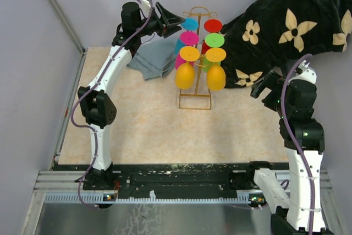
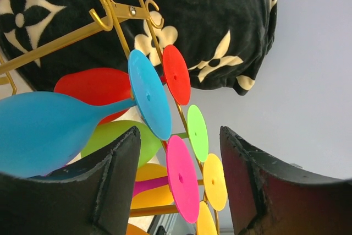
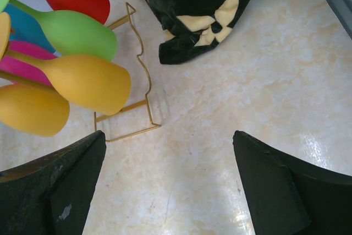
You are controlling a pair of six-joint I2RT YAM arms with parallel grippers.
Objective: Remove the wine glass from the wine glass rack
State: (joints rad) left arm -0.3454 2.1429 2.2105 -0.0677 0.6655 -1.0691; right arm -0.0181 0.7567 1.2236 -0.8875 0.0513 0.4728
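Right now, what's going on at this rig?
The left end effector is open and raised beside the top of the tall gold wire wine glass rack. It sits close to the blue plastic wine glass hanging upside down at the top left, but grips nothing. No glass is off the rack yet. The right end effector is open and empty, off to the right over the beige tabletop.

Left claw (image 2: 179, 136) gapes toward blue wine glass (image 2: 44, 130) on rack (image 2: 122, 12).
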